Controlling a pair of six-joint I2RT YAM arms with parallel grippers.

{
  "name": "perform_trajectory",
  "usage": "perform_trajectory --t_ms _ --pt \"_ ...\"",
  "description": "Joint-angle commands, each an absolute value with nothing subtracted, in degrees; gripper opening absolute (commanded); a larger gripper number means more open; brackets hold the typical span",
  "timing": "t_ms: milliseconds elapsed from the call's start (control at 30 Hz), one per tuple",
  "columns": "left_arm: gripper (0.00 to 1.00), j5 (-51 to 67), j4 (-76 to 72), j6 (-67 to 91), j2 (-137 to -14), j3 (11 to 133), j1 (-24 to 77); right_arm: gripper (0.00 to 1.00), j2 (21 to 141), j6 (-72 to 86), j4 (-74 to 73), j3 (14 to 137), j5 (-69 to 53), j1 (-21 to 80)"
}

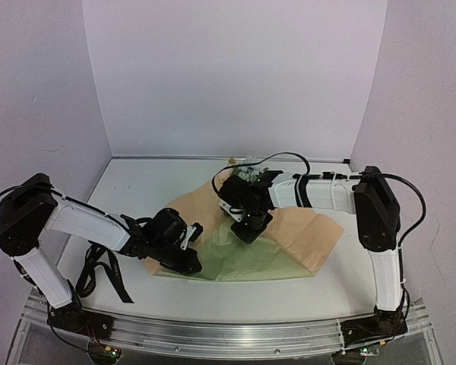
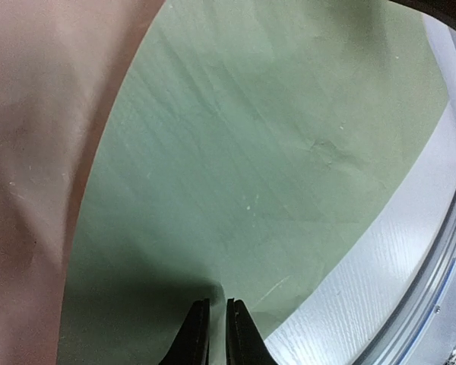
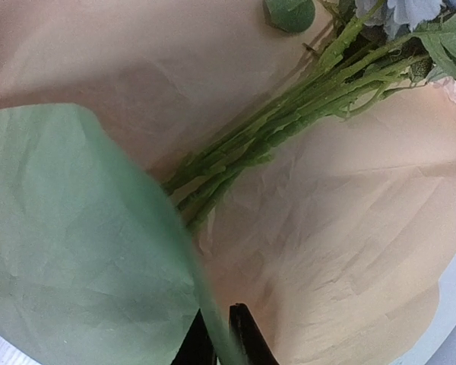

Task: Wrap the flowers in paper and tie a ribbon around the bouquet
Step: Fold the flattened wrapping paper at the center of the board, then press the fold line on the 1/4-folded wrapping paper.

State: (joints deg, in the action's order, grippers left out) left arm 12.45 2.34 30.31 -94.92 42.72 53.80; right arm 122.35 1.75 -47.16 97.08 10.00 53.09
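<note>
1. Right wrist: flowers [image 3: 289,122] lie on the tan face of the paper [image 3: 327,228]. Stems sit just ahead of the right gripper [image 3: 219,323], blossoms farther out, upper right.
2. Right gripper nearly closed, with a green paper fold pinched between its fingers.
3. Left wrist: left gripper [image 2: 217,308] nearly closed on the paper's green edge. Table [image 2: 349,289] to its right.

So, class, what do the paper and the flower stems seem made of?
The paper: thin matte sheet, olive one face, tan the other, creased and finely wrinkled. The flower stems: possibly plastic, evenly green; real cannot be ruled out.
</note>
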Motion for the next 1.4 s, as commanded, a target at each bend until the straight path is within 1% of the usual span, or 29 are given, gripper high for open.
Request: perform_trajectory --t_ms 0,33,100,167,300,400,533,767,833,933,1000,1133,1367 --pt "0.09 9.8 0.25 30.9 -96.73 43.62 53.88 0.11 121.78 3.45 -47.04 98.1 11.8 52.67" --pt "0.09 9.62 0.26 30.86 -97.04 43.73 53.88 0.15 121.42 3.7 -47.03 97.85 11.83 52.73" --pt "0.08 9.57 0.44 30.97 -98.02 44.1 53.88 0.27 120.59 4.02 -47.06 97.32 11.92 52.69" --pt "0.08 9.66 0.46 31.06 -98.7 44.27 53.88 0.32 119.56 4.4 -47.21 97.02 11.91 52.69" --pt "0.08 9.51 0.72 30.93 -99.44 44.29 53.88 0.46 116.11 5.57 -48.82 96.31 10.58 52.69" --pt "0.08 9.56 0.88 30.85 -99.7 44.34 53.88 0.48 111.98 8.93 -51.0 95.14 7.59 52.73" --pt "0.07 9.58 0.85 31.02 -100.11 44.19 53.88 0.45 107.74 16.95 -54.52 92.66 2.62 52.89" --pt "0.07 9.72 0.76 31.2 -100.38 43.74 53.84 0.42 102.87 26.17 -52.0 83.16 1.2 53.9" --pt "0.07 9.75 0.9 31.17 -100.46 43.87 53.86 0.38 103.19 27.64 -50.13 81.32 0.53 54.34" --pt "0.07 9.69 1.3 31.05 -100.45 44.02 53.84 0.27 104.37 29.47 -48.21 79.03 0.49 54.54" --pt "0.07 9.61 1.54 30.96 -100.38 44.12 53.86 0.23 104.97 30.46 -46.01 77.25 0.47 54.57" --pt "0.07 9.49 2.17 30.66 -100.38 44.53 53.84 0.19 105.43 31.33 -42.29 73.04 1.96 54.49" --pt "0.07 9.29 3.21 29.71 -100.47 44.97 53.79 0.15 106.16 32.74 -39.61 68.27 4.77 54.48"
